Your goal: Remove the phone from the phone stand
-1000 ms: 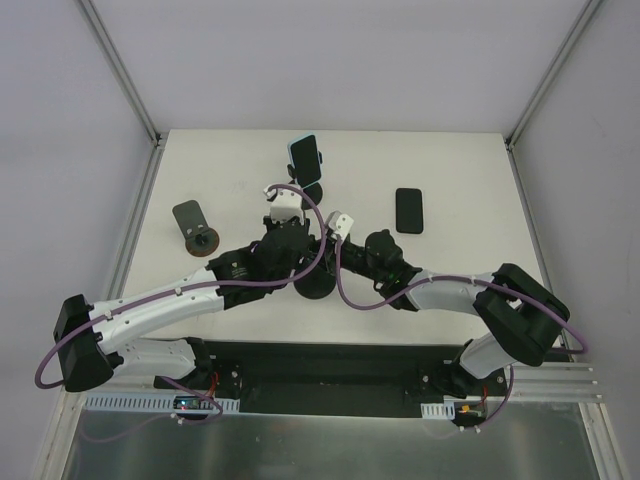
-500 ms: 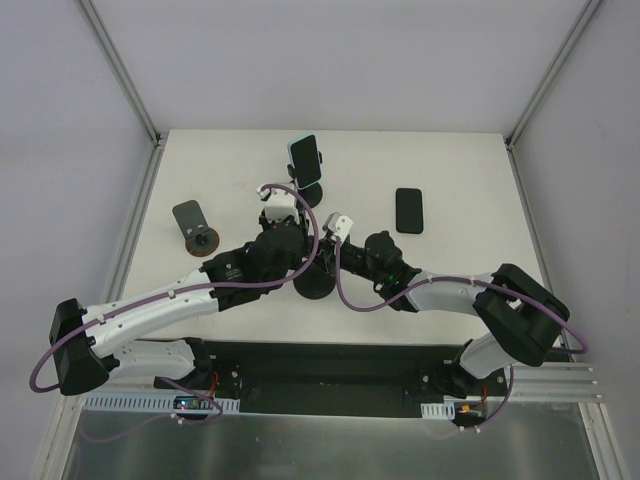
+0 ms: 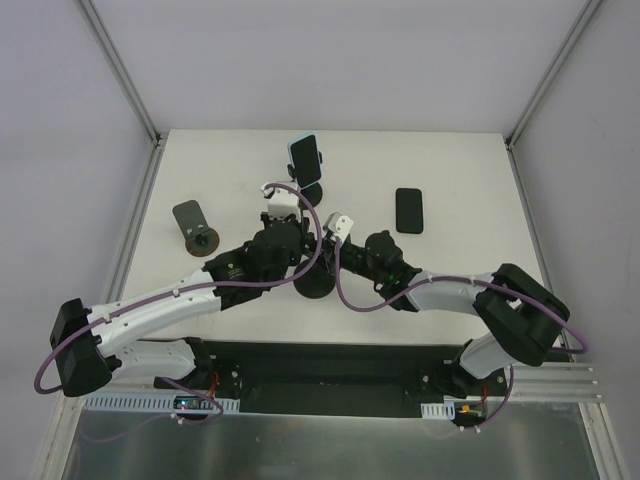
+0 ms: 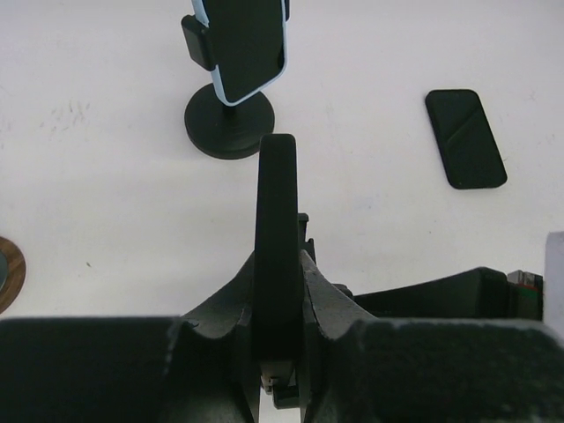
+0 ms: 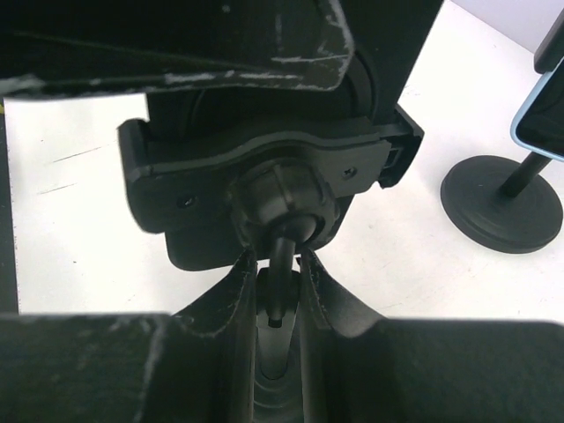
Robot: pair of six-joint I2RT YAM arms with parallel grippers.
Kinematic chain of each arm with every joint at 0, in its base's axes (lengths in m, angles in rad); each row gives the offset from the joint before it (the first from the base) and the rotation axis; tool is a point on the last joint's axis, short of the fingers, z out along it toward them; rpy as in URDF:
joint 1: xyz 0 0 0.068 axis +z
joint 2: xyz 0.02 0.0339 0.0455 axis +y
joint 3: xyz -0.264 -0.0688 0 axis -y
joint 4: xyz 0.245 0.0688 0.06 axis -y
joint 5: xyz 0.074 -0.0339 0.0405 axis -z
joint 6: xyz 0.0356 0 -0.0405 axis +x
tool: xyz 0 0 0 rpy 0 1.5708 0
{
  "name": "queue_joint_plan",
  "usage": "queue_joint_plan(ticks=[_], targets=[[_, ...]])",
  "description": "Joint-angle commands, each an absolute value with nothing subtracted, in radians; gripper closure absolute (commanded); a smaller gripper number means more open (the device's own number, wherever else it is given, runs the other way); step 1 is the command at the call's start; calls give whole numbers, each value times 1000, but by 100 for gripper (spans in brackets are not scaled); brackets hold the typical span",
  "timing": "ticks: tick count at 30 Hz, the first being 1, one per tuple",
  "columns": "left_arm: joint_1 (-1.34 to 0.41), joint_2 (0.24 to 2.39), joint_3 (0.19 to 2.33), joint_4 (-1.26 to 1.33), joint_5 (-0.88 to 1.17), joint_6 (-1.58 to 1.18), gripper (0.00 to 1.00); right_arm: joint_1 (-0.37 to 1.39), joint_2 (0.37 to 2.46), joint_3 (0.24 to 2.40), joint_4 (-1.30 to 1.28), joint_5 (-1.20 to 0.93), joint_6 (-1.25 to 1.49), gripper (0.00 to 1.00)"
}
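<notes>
White table [image 3: 455,165], grey walls [image 3: 330,60] (evenly lit)

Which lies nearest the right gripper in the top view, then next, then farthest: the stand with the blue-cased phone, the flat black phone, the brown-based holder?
1. Stand with the blue-cased phone: just beyond the right gripper, mid-table.
2. Flat black phone: off to the right.
3. Brown-based holder: far to the left.
</notes>
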State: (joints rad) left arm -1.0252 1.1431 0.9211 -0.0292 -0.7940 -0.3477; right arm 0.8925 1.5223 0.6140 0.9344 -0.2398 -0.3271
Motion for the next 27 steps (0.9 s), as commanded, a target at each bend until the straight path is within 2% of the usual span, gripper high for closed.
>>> queue_joint_plan(ticks=[1,5,9,14,19,27], targets=[[-921,1149,879,201,-740,-316,100,937,1534,629,896,-390,-353,99],[-893,1163,890,275,-715,-244,100,945,1545,649,867,-446,-348,99],[-893,1151,884,264,-635,-256,100,942,1539,644,868,-410,-342,99],[-884,1111,825,278,-702,-236,100,937,1539,663,833,-460,-325,99],[-830,1092,827,374,-664,-137,100,965,1554,683,775,-465,-376,99],[-730,1095,828,454,-641,-124,100,977,1559,684,741,-477,-390,99]])
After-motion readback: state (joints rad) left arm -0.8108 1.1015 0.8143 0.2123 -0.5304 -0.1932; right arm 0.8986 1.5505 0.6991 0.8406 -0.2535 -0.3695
